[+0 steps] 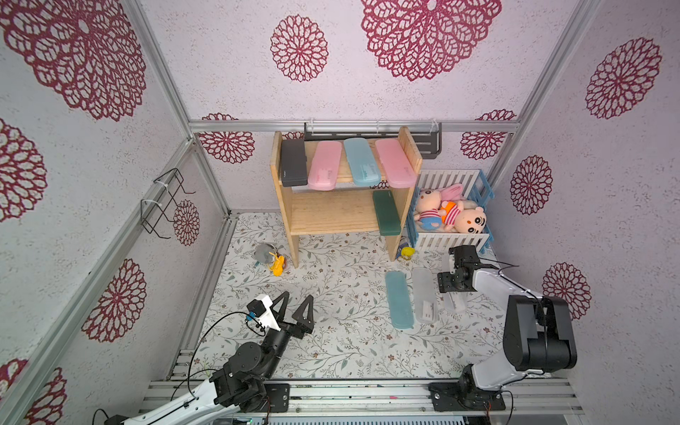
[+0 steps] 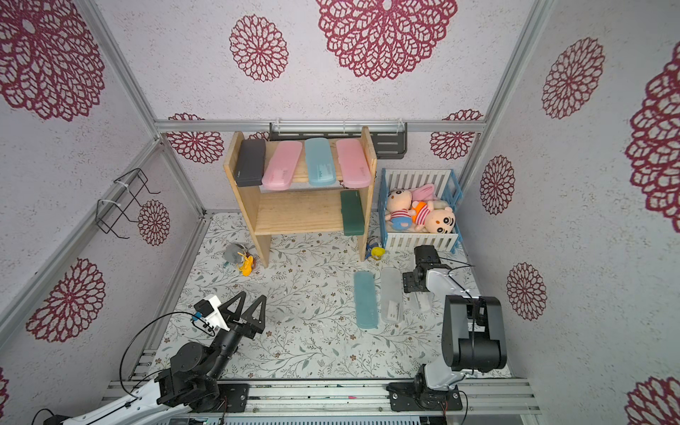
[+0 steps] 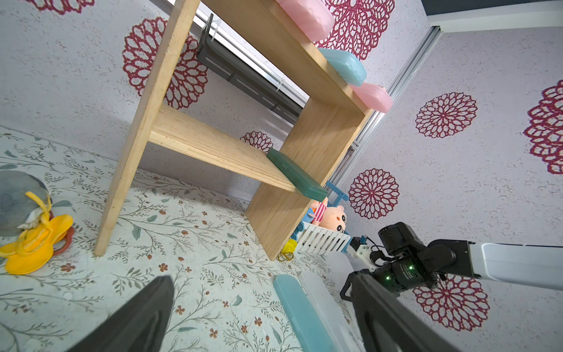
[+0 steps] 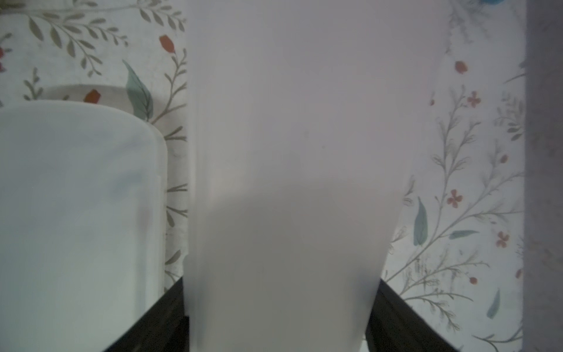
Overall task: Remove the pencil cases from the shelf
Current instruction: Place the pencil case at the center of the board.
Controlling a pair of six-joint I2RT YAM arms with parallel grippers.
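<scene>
Far L, left gripper (image 1: 297, 295) hangs over the mat (image 1: 331, 342), jaws spread wide. Beyond those jaws stands the shelf (image 1: 331, 217): top board carries, L to R, black case (image 1: 293, 163), pink case (image 1: 323, 165), teal case (image 1: 361, 161), 2nd pink case (image 1: 395, 162); dark green case (image 1: 386, 212) lies at lower board's R end, overhanging the front edge. Btwn both grippers' jaws, on the mat: 2nd teal case (image 1: 399, 300) and frosted case (image 1: 424, 296), just beside each other. Right gripper (image 4: 281, 279) jaws are clamped on 2nd frosted case (image 4: 289, 122) by its long edges, just R of the frosted case; whether it touches the mat, can't tell.
</scene>
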